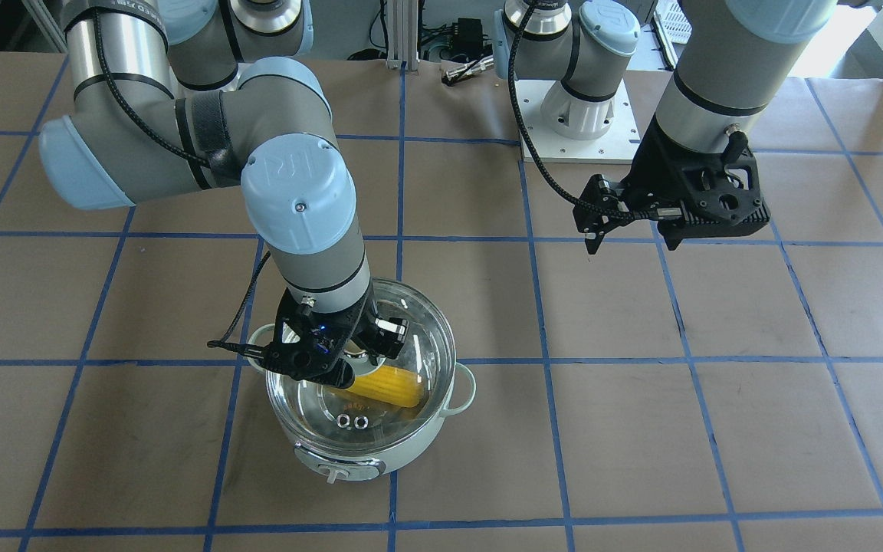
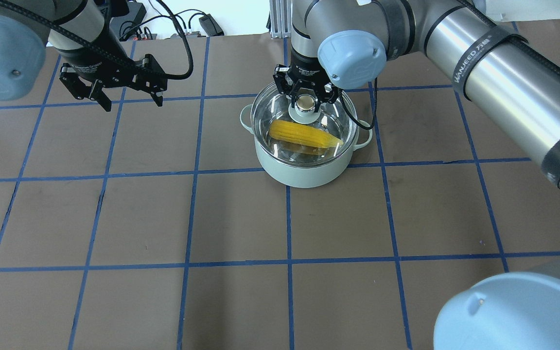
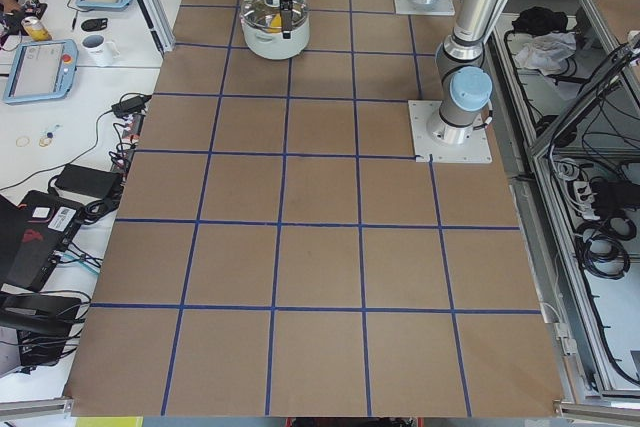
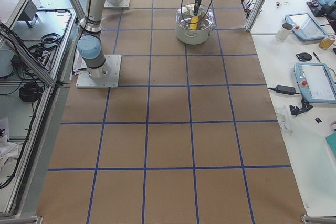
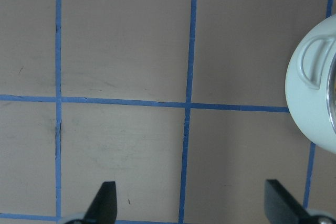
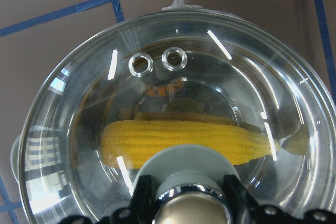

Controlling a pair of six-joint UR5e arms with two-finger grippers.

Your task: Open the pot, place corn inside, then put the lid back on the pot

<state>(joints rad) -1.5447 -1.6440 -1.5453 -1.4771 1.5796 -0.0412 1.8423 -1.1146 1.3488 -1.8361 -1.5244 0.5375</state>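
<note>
The right gripper (image 2: 304, 103), clamped on the knob (image 6: 181, 208) of the round clear glass lid (image 6: 210, 51), should settle it level on the pale mint-green electric pot (image 2: 304, 177) (left gripper (image 5: 191, 204) gapes, idle) before releasing.

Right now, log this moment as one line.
corn in pot | lid covering pot | right gripper shut on lid knob | left gripper open, empty
</note>
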